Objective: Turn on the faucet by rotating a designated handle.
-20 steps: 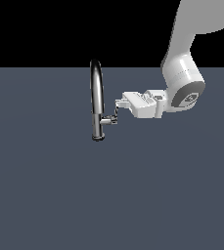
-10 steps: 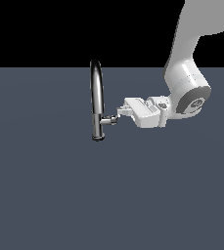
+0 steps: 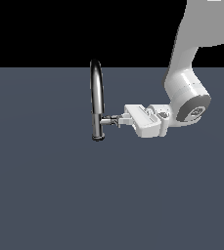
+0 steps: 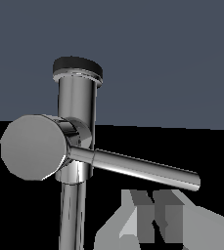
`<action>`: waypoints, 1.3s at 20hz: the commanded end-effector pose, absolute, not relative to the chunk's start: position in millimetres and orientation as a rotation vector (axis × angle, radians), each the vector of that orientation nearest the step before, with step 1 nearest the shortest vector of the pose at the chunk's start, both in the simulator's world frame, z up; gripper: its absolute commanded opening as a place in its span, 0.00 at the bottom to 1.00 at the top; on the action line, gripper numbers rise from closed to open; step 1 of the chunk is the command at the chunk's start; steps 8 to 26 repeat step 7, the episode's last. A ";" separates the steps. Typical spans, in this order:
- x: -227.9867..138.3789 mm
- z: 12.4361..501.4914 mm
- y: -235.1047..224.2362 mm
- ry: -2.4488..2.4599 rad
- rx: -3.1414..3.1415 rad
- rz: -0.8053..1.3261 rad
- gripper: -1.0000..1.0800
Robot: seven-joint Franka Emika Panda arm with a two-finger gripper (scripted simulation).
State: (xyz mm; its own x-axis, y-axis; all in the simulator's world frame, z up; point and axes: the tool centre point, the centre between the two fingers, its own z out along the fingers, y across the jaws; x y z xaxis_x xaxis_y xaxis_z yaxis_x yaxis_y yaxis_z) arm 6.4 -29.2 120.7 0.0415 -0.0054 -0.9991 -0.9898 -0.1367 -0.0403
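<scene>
The chrome faucet (image 3: 98, 97) stands upright on the grey floor, its arched spout on top and its base (image 3: 98, 136) below. In the wrist view its cylindrical body (image 4: 77, 105) carries a short side stub with a round end cap (image 4: 33, 146). The handle (image 4: 143, 168), a thin chrome rod, juts sideways from that stub. My gripper (image 3: 117, 119) reaches in horizontally from the exterior view's right, tips at the stub (image 3: 107, 118). Seen from the wrist, my gripper (image 4: 152, 207) sits just beside the rod with its fingers (image 4: 142, 217) together, nothing between them.
The white arm (image 3: 184, 97) comes down from the upper right of the exterior view. A flat dark grey floor (image 3: 50, 195) spreads all around the faucet, with black background behind it.
My gripper has moved mostly straight down, and its tips now reach the side stub. The faucet body has not moved.
</scene>
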 end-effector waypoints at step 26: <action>-8.7 64.4 -23.7 1.128 -1.321 1.308 0.00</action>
